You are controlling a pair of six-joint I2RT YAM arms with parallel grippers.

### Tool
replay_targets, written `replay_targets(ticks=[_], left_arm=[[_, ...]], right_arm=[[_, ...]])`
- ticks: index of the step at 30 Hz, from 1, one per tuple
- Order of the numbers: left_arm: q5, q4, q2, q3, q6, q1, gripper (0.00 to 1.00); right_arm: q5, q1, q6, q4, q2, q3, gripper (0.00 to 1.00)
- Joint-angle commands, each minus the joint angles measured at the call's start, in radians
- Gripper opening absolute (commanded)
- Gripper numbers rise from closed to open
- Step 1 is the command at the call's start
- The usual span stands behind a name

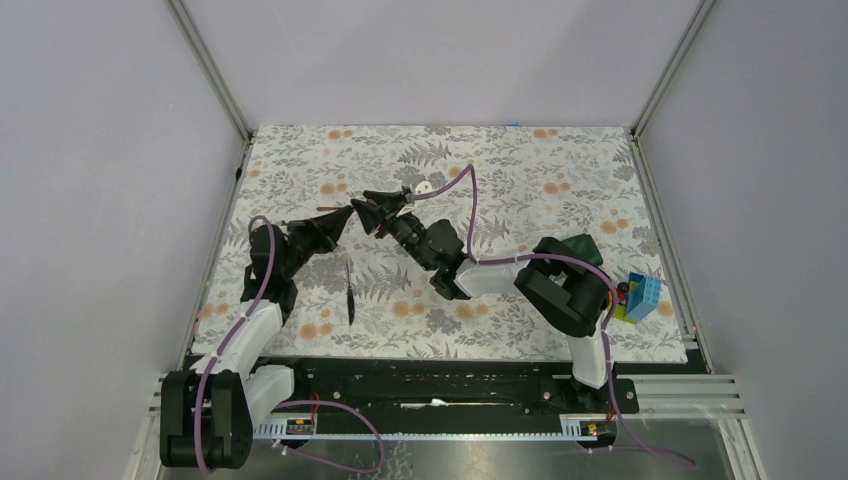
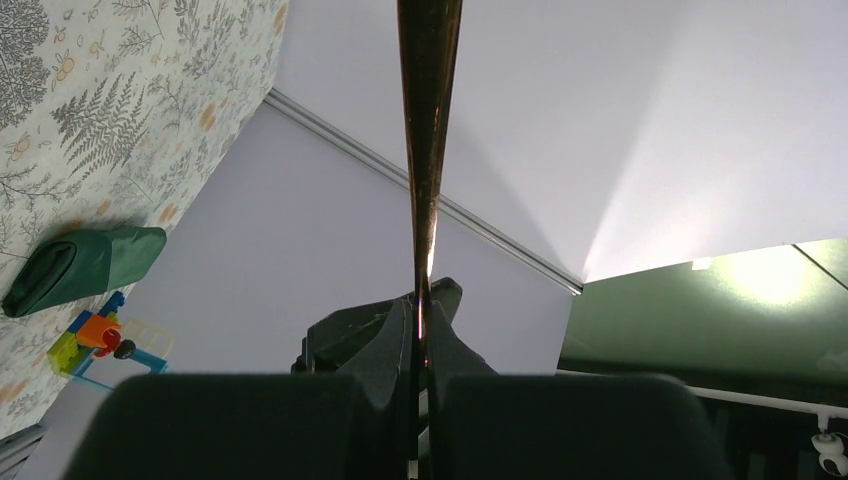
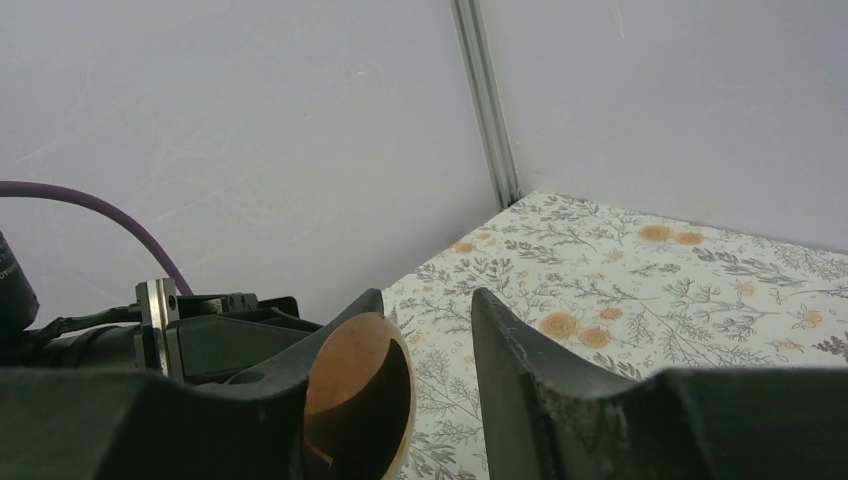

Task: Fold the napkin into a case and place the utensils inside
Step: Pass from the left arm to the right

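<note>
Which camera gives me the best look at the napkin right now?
Left wrist: the napkin lies whole, bundled up beside the toy blocks. Top view shows only a corner of it behind the right arm. Right wrist doesn't show it.
</note>
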Motion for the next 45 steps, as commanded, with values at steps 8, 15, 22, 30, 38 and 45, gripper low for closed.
replay_targets(ticks=[8,15,22,30,38,45], left_arm=[[0.010,0.086,-0.010,0.034,-0.131,0.006,0.00],[-0.009,0.108,-0.004,0.028,-0.135,0.006,0.00],[-0.027,0.096,-0.007,0.018,-0.131,0.008,0.00],[-0.057,0.105,0.014,0.018,-0.121,0.009,0.00],[-0.062,0.108,0.006,0.017,-0.121,0.009,0.00],[-0.065,0.036,-0.036,0.012,-0.089,0.009,0.00]], right_arm=[[0.098,-0.001,-0.029,0.076,-0.065,-0.054,0.57],[0.123,-0.001,-0.035,0.065,-0.117,-0.131,0.56],[0.100,-0.002,-0.028,0.027,-0.136,-0.119,0.53],[0.081,-0.001,-0.016,-0.028,-0.186,-0.126,0.64],[0.093,-0.001,0.003,-0.072,-0.178,-0.097,0.36],[0.148,-0.001,-0.015,-0.133,-0.194,-0.087,0.07]])
